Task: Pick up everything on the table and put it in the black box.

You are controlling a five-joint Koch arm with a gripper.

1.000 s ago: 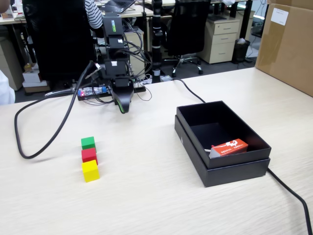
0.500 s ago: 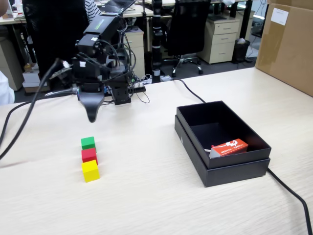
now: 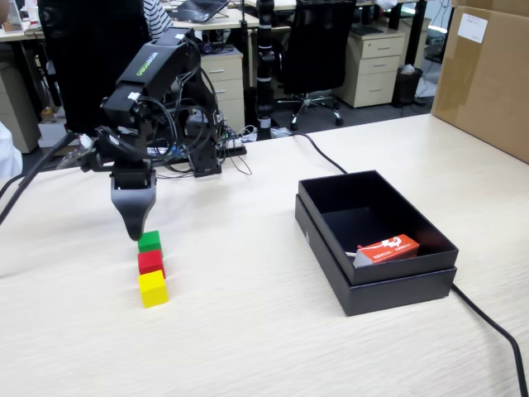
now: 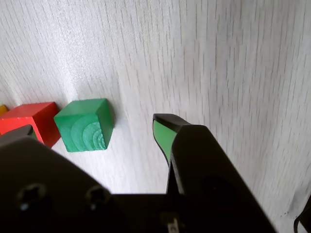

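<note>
**A:** Where do the cubes sit?

**B:** In the fixed view they stand in a short touching row on the tabletop (image 3: 248, 331): green cube (image 3: 150, 241) farthest back, red cube (image 3: 151, 262) in the middle, yellow cube (image 3: 153, 289) nearest. The black box (image 3: 397, 285) lies well apart to the right, with an orange-red packet (image 3: 388, 248) inside at its near end.

**A:** And the claw?

**B:** The claw (image 3: 135, 232) hangs just behind and left of the green cube, tip down. In the wrist view the claw (image 4: 95, 126) is spread, one green-lined finger right of the green cube (image 4: 85, 125), the other over the red cube (image 4: 31, 119).

**A:** What is hard to see?

**B:** The wrist view cuts the red cube short behind the dark finger, and the yellow cube (image 4: 2, 109) is only a sliver at the left edge.
</note>
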